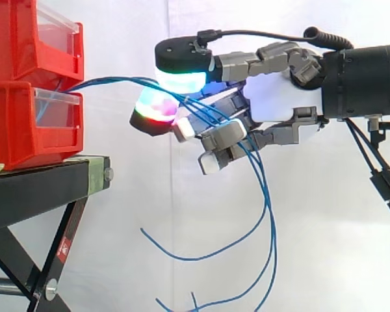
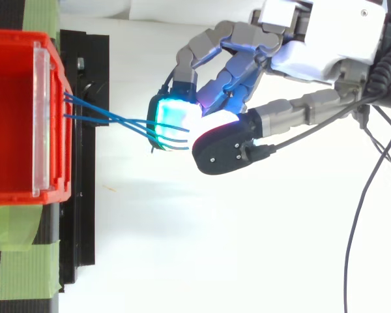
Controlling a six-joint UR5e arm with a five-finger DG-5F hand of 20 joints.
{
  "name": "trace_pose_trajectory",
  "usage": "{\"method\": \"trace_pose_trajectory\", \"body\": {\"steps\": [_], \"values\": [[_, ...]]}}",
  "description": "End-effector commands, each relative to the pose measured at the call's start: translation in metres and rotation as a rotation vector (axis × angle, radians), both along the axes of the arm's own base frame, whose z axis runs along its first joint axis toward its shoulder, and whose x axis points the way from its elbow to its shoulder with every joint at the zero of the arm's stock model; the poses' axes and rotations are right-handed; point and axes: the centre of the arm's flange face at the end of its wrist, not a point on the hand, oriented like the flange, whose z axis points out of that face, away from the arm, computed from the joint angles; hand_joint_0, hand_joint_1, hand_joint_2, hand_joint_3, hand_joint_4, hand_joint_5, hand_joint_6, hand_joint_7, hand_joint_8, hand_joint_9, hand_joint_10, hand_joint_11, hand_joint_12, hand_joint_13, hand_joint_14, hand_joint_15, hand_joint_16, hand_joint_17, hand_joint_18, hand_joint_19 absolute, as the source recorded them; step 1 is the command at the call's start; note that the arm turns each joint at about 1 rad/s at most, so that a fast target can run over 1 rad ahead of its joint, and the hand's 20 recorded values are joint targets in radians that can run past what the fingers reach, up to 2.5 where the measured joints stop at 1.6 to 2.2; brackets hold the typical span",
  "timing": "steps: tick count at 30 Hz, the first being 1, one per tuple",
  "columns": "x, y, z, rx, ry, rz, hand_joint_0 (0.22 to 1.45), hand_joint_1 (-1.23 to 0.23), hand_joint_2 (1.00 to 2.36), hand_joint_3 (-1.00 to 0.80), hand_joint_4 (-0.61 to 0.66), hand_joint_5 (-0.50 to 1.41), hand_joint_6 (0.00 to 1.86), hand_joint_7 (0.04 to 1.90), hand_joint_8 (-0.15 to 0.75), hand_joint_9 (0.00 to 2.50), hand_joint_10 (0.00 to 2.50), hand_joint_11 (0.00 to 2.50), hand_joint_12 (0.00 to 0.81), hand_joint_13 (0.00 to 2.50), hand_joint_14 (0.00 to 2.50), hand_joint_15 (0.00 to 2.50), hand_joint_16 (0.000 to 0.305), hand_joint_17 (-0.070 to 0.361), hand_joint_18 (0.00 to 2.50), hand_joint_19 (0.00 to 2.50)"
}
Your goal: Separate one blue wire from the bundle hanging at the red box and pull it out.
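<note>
A bundle of thin blue wires [image 1: 110,83] comes out between the two stacked red bins [image 1: 32,123] and runs right, nearly level, to my hand [image 1: 283,97]. The wires pass between a white-cyan glowing pad [image 1: 181,77] above and a green-red glowing pad [image 1: 155,107] below, cross the curled fingers, then hang down in long loose loops [image 1: 266,214]. From above, the wires [image 2: 111,119] leave the front of the bin [image 2: 52,78] and fan out into the cyan-lit fingertips [image 2: 176,120]. The hand [image 2: 313,55] is closed around the wires a short way from the bin.
The bins rest on a black folding stand [image 1: 39,185] with crossed legs at the left. Green tape [image 2: 19,261] sits beside the lower bin on the stand. A white curtain lies behind, and the wire ends dangle freely below the hand.
</note>
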Motion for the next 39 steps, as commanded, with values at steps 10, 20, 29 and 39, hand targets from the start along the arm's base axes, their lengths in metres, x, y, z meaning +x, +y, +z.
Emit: {"method": "trace_pose_trajectory", "body": {"steps": [10, 20, 29, 39], "values": [[-0.0001, 0.0, 0.0003, 0.0, -0.001, 0.0, 0.69, -0.96, 1.02, -0.29, 0.18, -0.25, 0.9, 0.94, 0.313, 0.75, 0.02, 0.98, 0.402, 1.19, 0.02, 1.42, 0.059, 0.132, 0.84, 0.62], [-0.0002, 0.0, 0.0002, 0.0, 0.0, 0.0, 0.78, -0.97, 1.0, -0.5, 0.14, -0.27, 0.88, 0.89, 0.276, 0.61, 0.01, 0.94, 0.392, 1.1, 0.02, 1.29, 0.038, 0.085, 0.76, 0.4], [0.0002, 0.0, 0.0009, 0.0, -0.001, 0.0, 0.65, -0.86, 1.0, -0.5, 0.21, -0.25, 0.86, 0.86, 0.323, 0.73, 0.02, 0.99, 0.403, 1.15, 0.02, 1.3, 0.04, 0.09, 0.77, 0.53], [-0.0002, 0.0, 0.0002, 0.0, 0.0, 0.0, 0.59, -0.67, 1.0, -0.46, 0.2, -0.22, 0.85, 0.87, 0.349, 0.88, 0.02, 1.01, 0.406, 1.24, 0.02, 1.32, 0.05, 0.111, 0.82, 0.65]]}}
